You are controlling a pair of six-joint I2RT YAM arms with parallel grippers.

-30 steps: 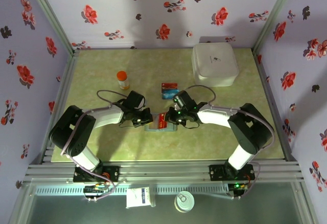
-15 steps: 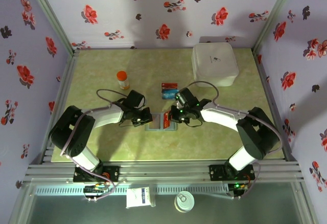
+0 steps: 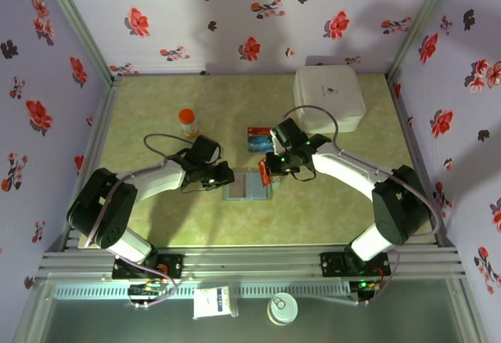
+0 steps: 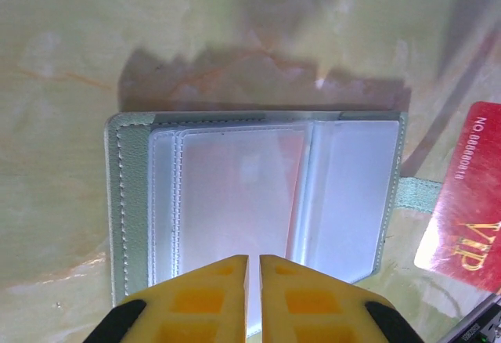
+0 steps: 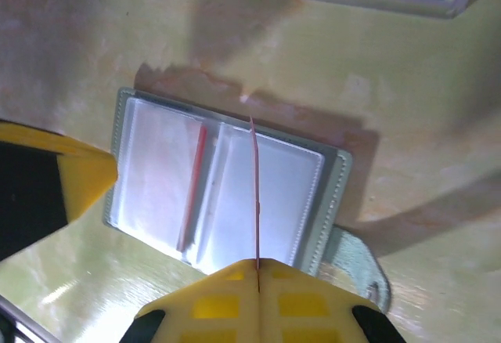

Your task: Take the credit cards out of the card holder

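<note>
Now pinches the red-orange credit card (image 5: 255,194) edge-on in the right gripper (image 5: 257,263), fingers clamped tight on its upper edge, by the right side of the card holder (image 3: 245,189). Shows the holder lying open and flat mid-table (image 3: 156,124), clear sleeves up. Hangs the left gripper (image 4: 254,258) over its left edge, fingers all but together, nothing between.

White-shelled left arm (image 3: 156,178) and right arm (image 3: 348,172), black joints; thin grey cable loops (image 3: 309,108); blocky yellow plastic fingers (image 4: 196,302), apparently black-edged below.
</note>
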